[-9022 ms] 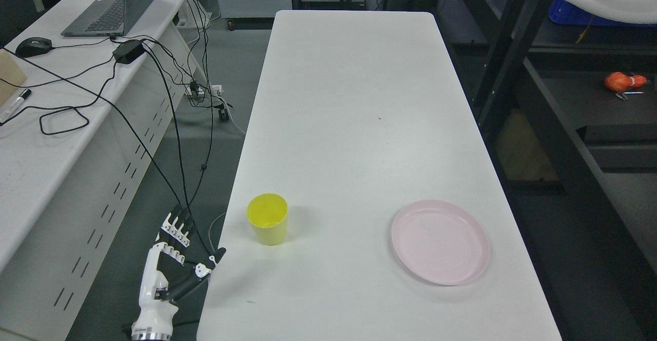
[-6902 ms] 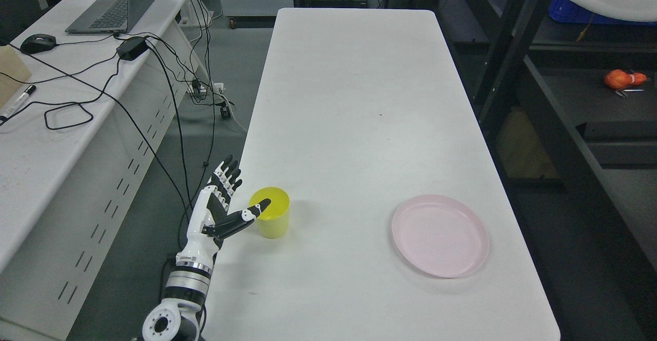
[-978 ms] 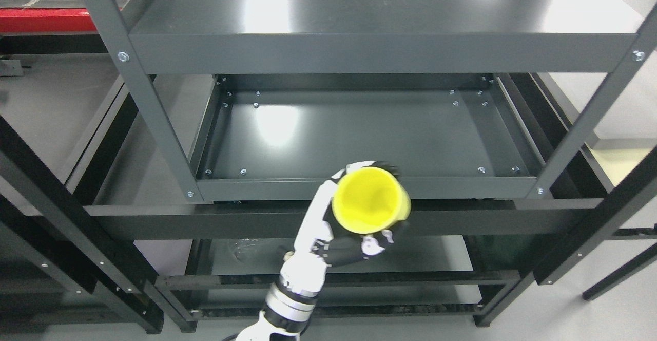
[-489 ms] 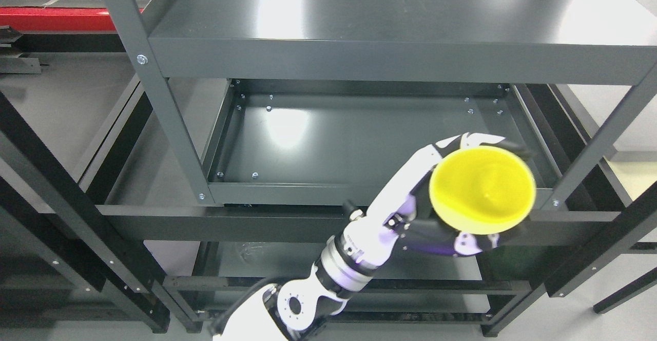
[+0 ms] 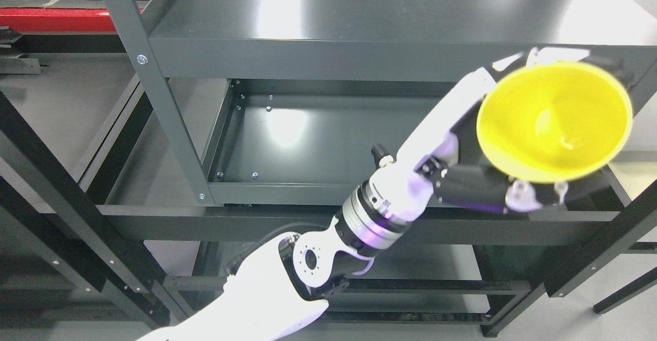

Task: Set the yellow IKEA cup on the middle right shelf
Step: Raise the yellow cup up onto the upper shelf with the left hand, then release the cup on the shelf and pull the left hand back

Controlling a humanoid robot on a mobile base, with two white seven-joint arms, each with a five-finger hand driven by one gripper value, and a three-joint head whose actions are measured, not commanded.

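The yellow cup [image 5: 554,122] is held up close to the camera at the right, its open mouth facing me. My left hand [image 5: 518,176] is shut on the cup, thumb below its rim and fingers wrapped behind it. The left arm [image 5: 369,218] rises from the bottom left across the front of a dark grey metal shelf unit. The cup covers the right front corner of the middle shelf tray [image 5: 328,140] and overlaps the front edge of the top shelf [image 5: 318,63]. The right arm is out of view.
Grey uprights stand at the left [image 5: 149,89] and right [image 5: 605,238] of the shelf unit. A lower shelf [image 5: 246,259] shows beneath the arm. Another dark rack [image 5: 51,176] stands at the left, with a red beam [image 5: 51,20] behind.
The left arm has lifted the cup up and to the right, closer to the camera, from the middle shelf's front right corner to the top shelf's edge. The view has barely shifted.
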